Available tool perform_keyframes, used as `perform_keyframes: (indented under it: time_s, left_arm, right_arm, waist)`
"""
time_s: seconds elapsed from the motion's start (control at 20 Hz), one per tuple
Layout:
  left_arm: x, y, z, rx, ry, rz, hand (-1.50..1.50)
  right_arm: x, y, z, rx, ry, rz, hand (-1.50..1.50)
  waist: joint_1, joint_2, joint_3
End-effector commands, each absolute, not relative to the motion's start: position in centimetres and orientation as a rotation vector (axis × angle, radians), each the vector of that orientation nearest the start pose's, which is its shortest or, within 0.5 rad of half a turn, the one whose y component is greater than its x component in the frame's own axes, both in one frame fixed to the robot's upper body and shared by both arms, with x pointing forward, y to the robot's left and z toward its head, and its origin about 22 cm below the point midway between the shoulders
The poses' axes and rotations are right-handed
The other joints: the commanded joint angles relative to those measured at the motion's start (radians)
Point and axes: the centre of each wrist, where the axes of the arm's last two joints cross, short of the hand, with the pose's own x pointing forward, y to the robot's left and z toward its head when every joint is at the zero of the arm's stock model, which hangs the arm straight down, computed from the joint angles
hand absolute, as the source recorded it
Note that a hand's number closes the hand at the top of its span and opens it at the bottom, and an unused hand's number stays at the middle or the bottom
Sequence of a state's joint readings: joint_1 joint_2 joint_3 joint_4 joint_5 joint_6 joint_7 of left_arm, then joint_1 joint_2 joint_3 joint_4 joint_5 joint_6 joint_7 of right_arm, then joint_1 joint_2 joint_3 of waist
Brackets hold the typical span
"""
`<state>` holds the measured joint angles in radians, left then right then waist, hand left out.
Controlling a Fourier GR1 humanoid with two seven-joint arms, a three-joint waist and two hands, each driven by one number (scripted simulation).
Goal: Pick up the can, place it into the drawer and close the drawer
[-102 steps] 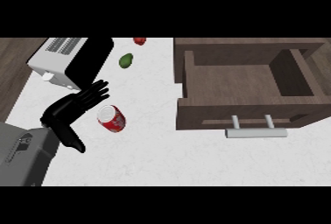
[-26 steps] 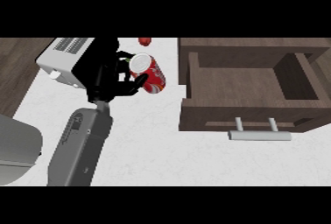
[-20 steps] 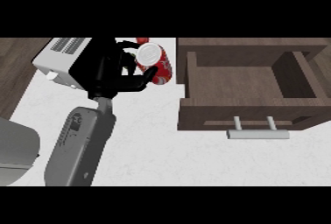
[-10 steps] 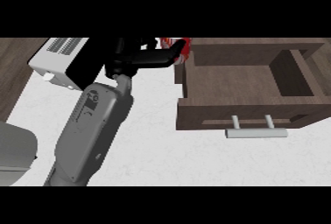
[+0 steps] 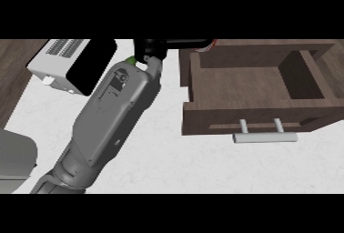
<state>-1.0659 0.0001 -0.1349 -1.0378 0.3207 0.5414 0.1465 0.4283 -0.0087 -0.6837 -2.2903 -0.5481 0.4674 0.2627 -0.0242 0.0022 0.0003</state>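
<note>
My left forearm stretches from the lower left up to the view's top edge. My left hand (image 5: pixel 164 45) is there, just left of the open drawer's back left corner. It is curled round the red can (image 5: pixel 214 44), of which only a thin red sliver shows past the fingers, above the drawer's rear wall. The brown wooden drawer (image 5: pixel 255 111) stands pulled out at the right, its inside bare, with a pale bar handle (image 5: pixel 264 137) on its front. My right hand does not show.
A white and black toaster (image 5: pixel 64 63) sits at the upper left, close to my forearm. A small green object (image 5: pixel 130 59) peeks out beside the wrist. White counter (image 5: pixel 201 168) spreads in front of the drawer.
My left hand has carried the can up and to the right, from beside the toaster to the drawer's back left corner. The can is now almost hidden at the top edge.
</note>
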Motion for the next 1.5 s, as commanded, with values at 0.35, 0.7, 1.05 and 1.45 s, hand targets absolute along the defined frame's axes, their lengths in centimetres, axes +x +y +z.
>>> perform_keyframes:
  time_s: [0.35, 0.7, 1.05, 1.45]
  left_arm:
    - [40.9, 0.7, 21.6, -0.158, -1.726, 0.076, 1.5]
    - [41.1, -1.2, 21.9, -0.161, -1.71, 0.061, 1.5]
    - [42.0, -1.4, 20.7, -0.101, -1.695, 0.038, 1.5]
    - [42.2, -0.9, 17.7, -0.038, -1.651, 0.003, 1.5]
  right_arm:
    - [8.1, -37.0, 11.9, -0.134, -1.796, -0.132, -1.5]
    - [8.4, -36.5, 11.2, -0.14, -1.797, -0.119, -1.5]
    - [8.5, -35.9, 12.4, -0.119, -1.824, -0.098, -1.5]
    - [8.5, -35.9, 12.9, -0.117, -1.819, -0.11, -1.5]
  waist:
    - [-0.016, 0.004, 0.001]
    - [-0.032, 0.008, 0.001]
    - [-0.048, 0.012, 0.001]
    - [-0.053, 0.014, 0.001]
